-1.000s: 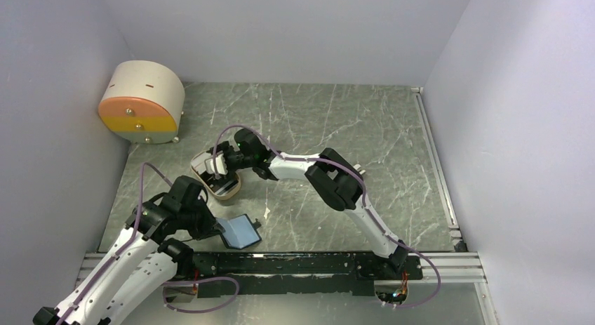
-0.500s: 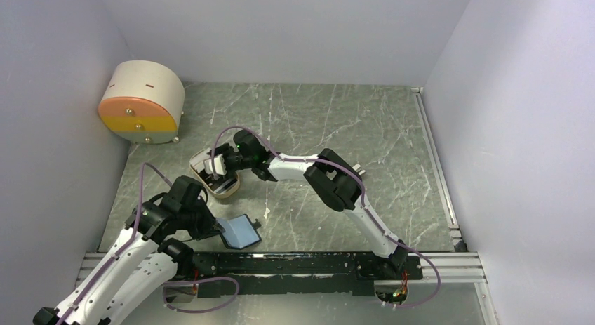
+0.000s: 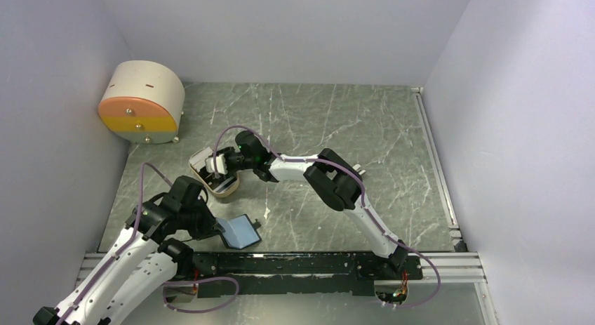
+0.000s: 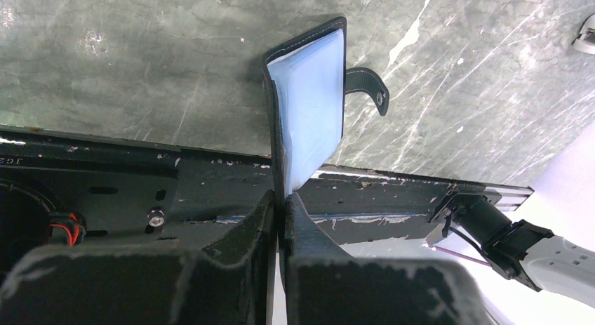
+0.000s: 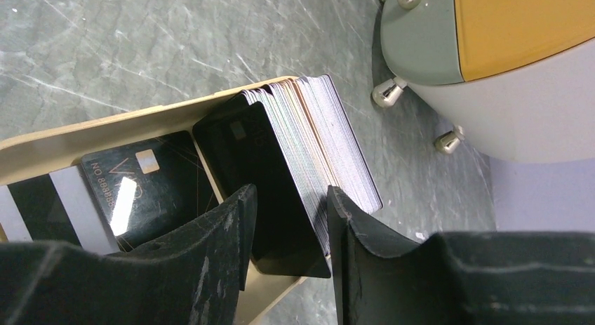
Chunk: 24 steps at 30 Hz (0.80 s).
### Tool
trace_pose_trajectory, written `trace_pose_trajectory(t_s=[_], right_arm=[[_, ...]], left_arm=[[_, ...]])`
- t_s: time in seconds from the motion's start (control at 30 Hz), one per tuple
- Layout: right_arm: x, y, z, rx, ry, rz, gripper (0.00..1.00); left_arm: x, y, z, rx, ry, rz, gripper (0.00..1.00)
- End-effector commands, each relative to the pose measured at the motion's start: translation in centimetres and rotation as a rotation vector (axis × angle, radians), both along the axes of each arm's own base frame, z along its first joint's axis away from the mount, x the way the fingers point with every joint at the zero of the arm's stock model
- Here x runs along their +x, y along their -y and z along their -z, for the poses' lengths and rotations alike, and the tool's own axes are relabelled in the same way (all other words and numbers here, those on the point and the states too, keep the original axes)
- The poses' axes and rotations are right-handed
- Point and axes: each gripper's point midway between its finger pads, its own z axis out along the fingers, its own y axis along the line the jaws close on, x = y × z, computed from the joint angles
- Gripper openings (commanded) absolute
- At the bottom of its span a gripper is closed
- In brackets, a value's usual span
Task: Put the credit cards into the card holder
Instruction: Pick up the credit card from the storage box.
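The credit cards (image 5: 309, 149) stand on edge as a thick stack in the beige tray (image 5: 105, 128), a black card in front. Another black card (image 5: 140, 191) lies flat in the tray. My right gripper (image 5: 288, 199) is open, with one finger on each side of the stack's near end. It is over the tray in the top view (image 3: 219, 163). The card holder (image 4: 309, 100) is open, its glossy blue pocket showing and its snap tab (image 4: 368, 86) hanging free. My left gripper (image 4: 283, 206) is shut on its black cover, near the front rail (image 3: 238, 231).
The big beige-and-orange round box (image 3: 142, 102) stands at the back left, with its metal feet close to the tray (image 5: 505, 65). The black front rail (image 3: 316, 265) runs under the card holder. Grey walls close in the left, back and right sides.
My right gripper has closed partway over the tray, closer around the card stack. The left arm and the card holder have not moved.
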Motion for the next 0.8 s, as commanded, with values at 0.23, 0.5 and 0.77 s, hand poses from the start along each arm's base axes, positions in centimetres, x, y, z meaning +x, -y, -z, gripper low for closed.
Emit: trace_pose_trajectory(t_s=[0.23, 0.5, 0.77], right_arm=[[0.7, 0.1, -4.2, 0.083, 0.028, 0.003, 0.37], [0.8, 0.2, -5.0, 0.092, 0.022, 0.004, 0.36], [-0.9, 0.6, -5.4, 0.072, -0.014, -0.063, 0.22]], left_arm=[[0.8, 0.5, -1.2, -0.020, 0.035, 0.010, 0.09], [0.8, 0.5, -1.2, -0.020, 0.036, 0.015, 0.09], [0.7, 0.4, -1.2, -0.017, 0.037, 0.016, 0.09]])
